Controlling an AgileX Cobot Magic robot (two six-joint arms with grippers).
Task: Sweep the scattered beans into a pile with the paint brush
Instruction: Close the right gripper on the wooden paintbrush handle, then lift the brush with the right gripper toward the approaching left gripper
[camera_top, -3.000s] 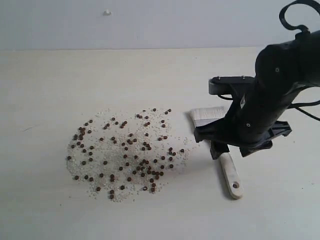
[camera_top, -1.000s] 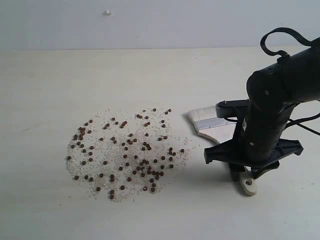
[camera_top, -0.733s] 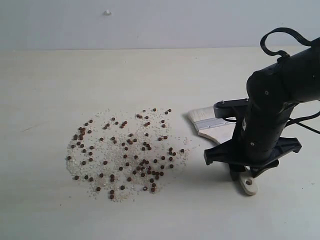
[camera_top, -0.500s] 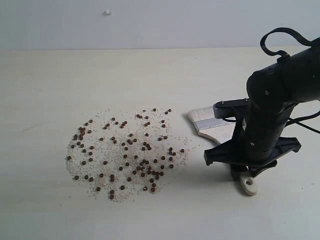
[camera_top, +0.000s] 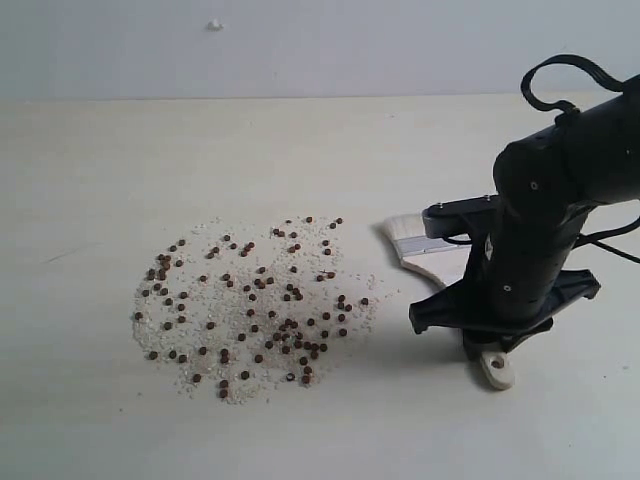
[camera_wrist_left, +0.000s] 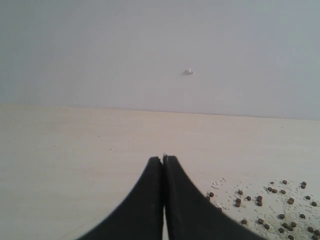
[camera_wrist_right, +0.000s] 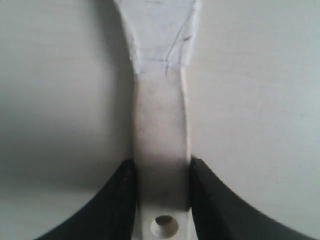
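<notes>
Sweeping not yet begun: small reddish-brown beans (camera_top: 250, 310) lie scattered, unpiled, mid-table (camera_top: 100, 420); black right gripper (camera_wrist_right: 162, 172) clamps pale wooden flat paint brush (camera_top: 432, 262); left gripper (camera_wrist_left: 163, 161) closed, empty.

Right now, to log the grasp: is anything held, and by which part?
The right gripper pinches the paint brush by its handle, near the holed end. The left gripper is shut on nothing.
</notes>
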